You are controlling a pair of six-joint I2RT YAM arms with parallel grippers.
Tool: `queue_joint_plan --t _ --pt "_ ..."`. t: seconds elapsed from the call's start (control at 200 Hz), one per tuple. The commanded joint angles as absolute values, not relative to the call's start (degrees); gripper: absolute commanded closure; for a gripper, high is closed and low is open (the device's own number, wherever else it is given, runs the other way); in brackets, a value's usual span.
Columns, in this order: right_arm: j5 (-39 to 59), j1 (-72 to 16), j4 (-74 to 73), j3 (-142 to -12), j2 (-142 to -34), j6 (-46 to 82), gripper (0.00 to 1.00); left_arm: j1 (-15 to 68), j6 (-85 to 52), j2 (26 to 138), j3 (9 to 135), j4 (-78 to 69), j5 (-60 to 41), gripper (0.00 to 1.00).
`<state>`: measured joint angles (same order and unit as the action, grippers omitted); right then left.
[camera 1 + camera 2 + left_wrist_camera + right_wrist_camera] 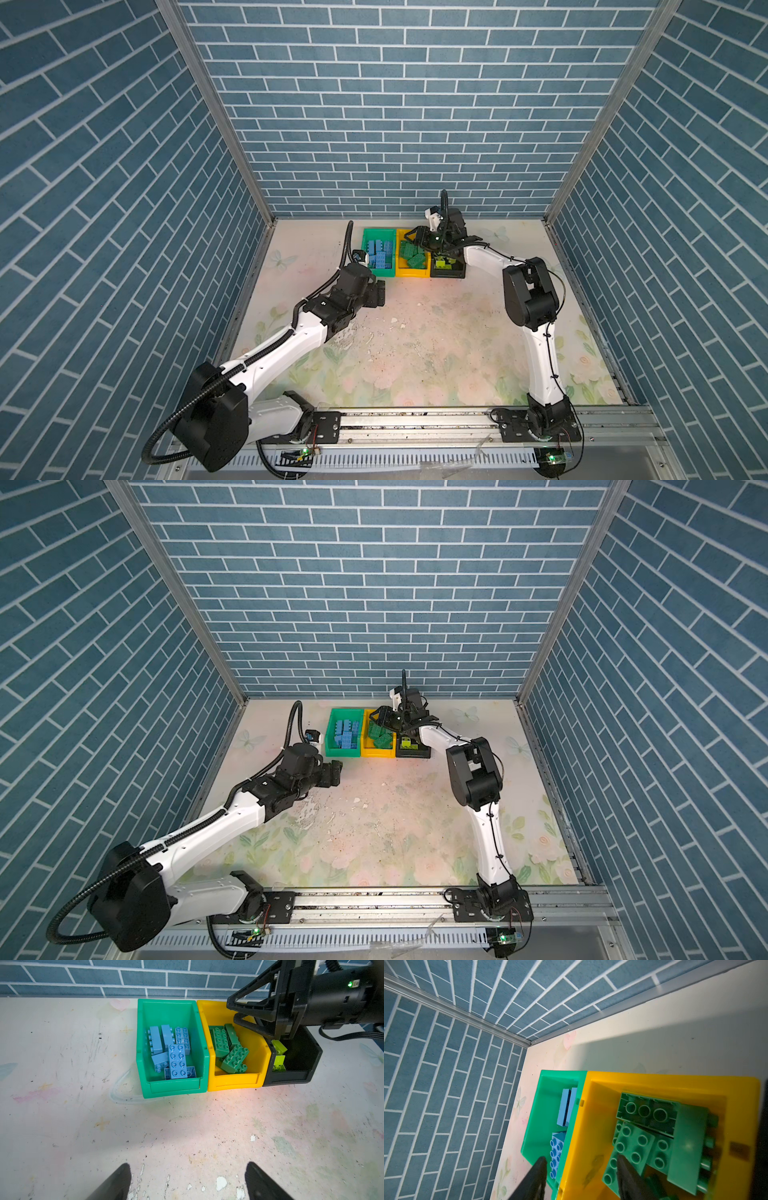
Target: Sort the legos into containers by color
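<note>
Three containers stand side by side at the back of the table. The green bin (380,273) (174,1088) holds light blue legos (176,1059). Dark green legos (232,1057) (633,1147) lie in the yellow bin (411,272) (234,1082). Lime legos (278,1057) sit in the black bin (446,272) (291,1078). My right gripper (409,241) (581,1158) hangs over the yellow bin, open, with nothing between its fingers. In front of the green bin, my left gripper (380,293) (188,1165) stands open and empty above bare table.
The brick-patterned back wall (395,166) rises close behind the bins, and side walls close in the table. A metal rail (415,424) carrying both arm bases runs along the front edge. The worn floral mat (415,340) covers the table.
</note>
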<state>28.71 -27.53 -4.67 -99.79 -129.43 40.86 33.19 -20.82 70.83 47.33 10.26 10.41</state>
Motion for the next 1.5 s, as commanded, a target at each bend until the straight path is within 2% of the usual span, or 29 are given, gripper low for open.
queue_joint_plan --t 0.0,0.27,0.53,0.605,0.74,0.855,0.97,1.125,1.395,1.495 --pt "26.20 -28.19 -4.19 -97.16 -122.80 36.64 0.44 32.49 -20.39 70.04 48.03 12.29 13.84 0.12" --pt "17.43 -28.27 -3.90 -81.83 -108.49 28.04 0.38 30.83 -19.24 70.90 48.47 10.62 15.39 0.12" --pt "5.03 -27.77 -6.16 -65.08 -93.40 19.59 0.22 29.84 -16.00 72.47 48.75 8.41 21.79 0.12" --pt "-2.06 -27.60 -7.84 -59.58 -88.45 18.61 0.18 29.49 -14.91 71.96 46.72 4.63 23.15 0.12" --pt "-11.03 -26.16 -15.00 -48.94 -81.02 15.23 0.16 29.24 -10.89 70.05 40.37 -6.30 27.22 0.12" --pt "-20.95 -24.97 -18.85 -41.46 -75.53 14.07 0.02 28.69 -6.55 68.01 35.31 -15.32 31.86 0.12" --pt "-26.61 -22.95 -19.18 -37.35 -70.62 14.41 0.02 27.45 -4.24 67.54 30.82 -23.44 33.86 0.12" --pt "-32.64 -22.14 -27.44 -29.59 -65.08 8.81 0.02 24.24 -2.67 69.85 28.07 -28.39 34.97 0.12" --pt "-37.88 -17.00 -33.14 -21.57 -62.68 8.20 0.02 16.77 3.41 70.05 18.85 -44.15 24.17 0.13" --pt "-38.30 -13.69 -40.71 -17.31 -63.29 6.39 0.02 13.74 3.09 71.41 16.82 -48.54 19.91 0.13"
